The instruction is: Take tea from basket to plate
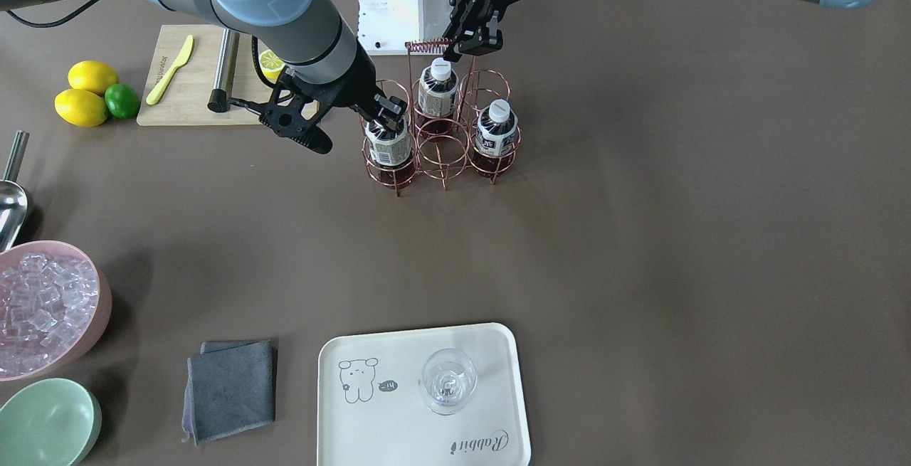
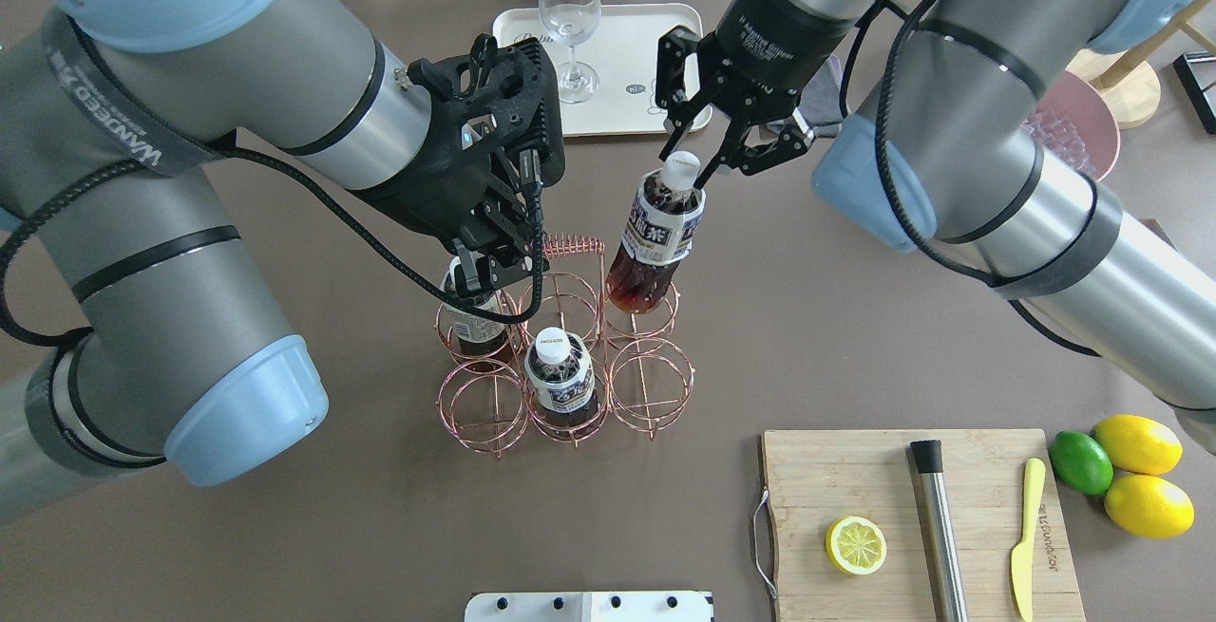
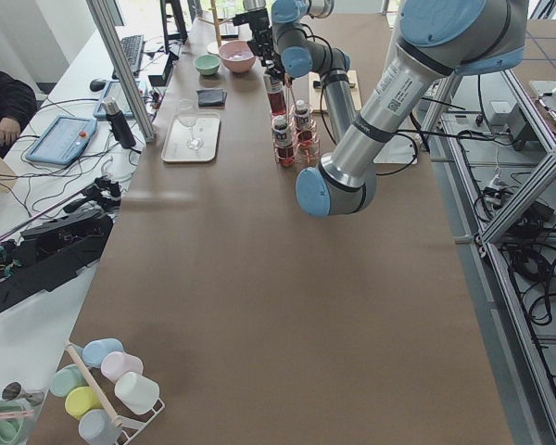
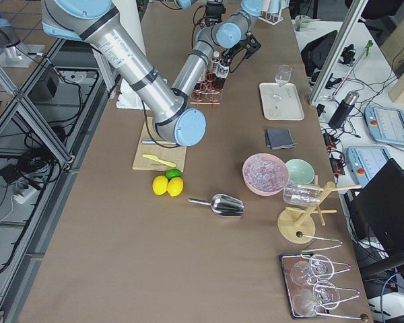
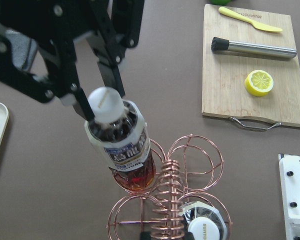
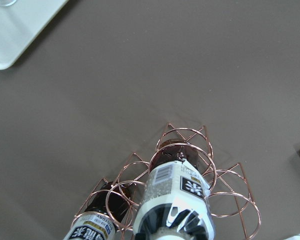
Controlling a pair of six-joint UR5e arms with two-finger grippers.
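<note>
The copper wire basket [image 2: 651,385] stands mid-table with three tea bottles in it. My right gripper [image 2: 686,166] is shut on the white cap of one tea bottle [image 2: 655,233], which is raised and tilted with its base still in a far ring. It also shows in the front view [image 1: 388,146] and the left wrist view [image 5: 122,140]. My left gripper [image 2: 494,271] is shut on the end of the basket's coiled handle [image 2: 575,245]. Two more tea bottles [image 2: 560,375] [image 2: 470,328] sit upright in their rings. The cream plate [image 1: 384,437] lies at the table's far edge.
A wine glass [image 1: 448,380] stands on the plate. A grey cloth [image 1: 231,388], a pink bowl of ice [image 1: 43,309], a green bowl [image 1: 46,423] and a metal scoop [image 1: 11,196] lie on my right. A cutting board [image 2: 902,508] with a lemon half, knife and muddler is near my base.
</note>
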